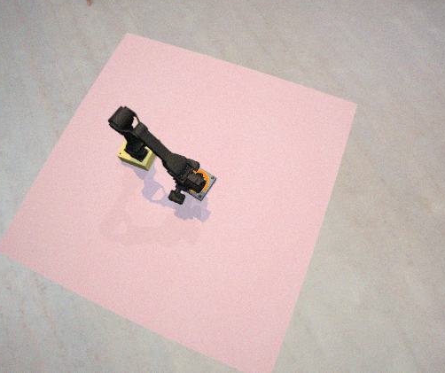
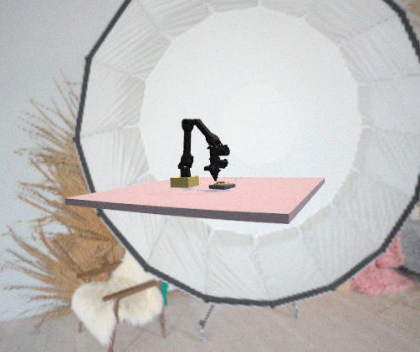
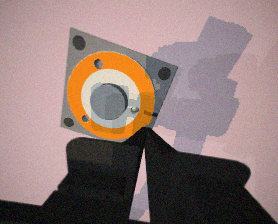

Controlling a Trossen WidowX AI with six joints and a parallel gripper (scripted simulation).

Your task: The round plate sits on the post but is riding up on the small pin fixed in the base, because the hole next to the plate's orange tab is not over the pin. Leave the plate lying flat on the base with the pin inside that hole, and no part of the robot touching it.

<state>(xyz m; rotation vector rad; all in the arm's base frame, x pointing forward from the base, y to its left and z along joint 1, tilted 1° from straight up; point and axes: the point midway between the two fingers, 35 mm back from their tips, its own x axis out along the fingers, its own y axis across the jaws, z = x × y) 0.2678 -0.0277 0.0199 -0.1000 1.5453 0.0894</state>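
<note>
The round plate (image 3: 76, 92) (image 1: 206, 180) has an orange outer ring and a pale inner ring around the grey post (image 3: 107, 102). It lies over the square grey base (image 3: 92, 44) (image 2: 222, 187). Two holes show in the orange ring, at its top and lower left in the wrist view. A small light round spot, perhaps the pin, shows at the lower right of the pale ring; whether it sits in a hole is unclear. The tab is hard to make out in shadow. My gripper (image 3: 145, 130) (image 2: 215, 180) is shut and empty, its tips at the plate's near edge; contact cannot be told.
The yellow block (image 2: 184, 181) (image 1: 138, 161) under the arm stands on the pink table top (image 1: 257, 222) (image 2: 151, 199), beside the grey base. The base has dark round marks at its corners. The arm's shadow falls across part of the base and plate.
</note>
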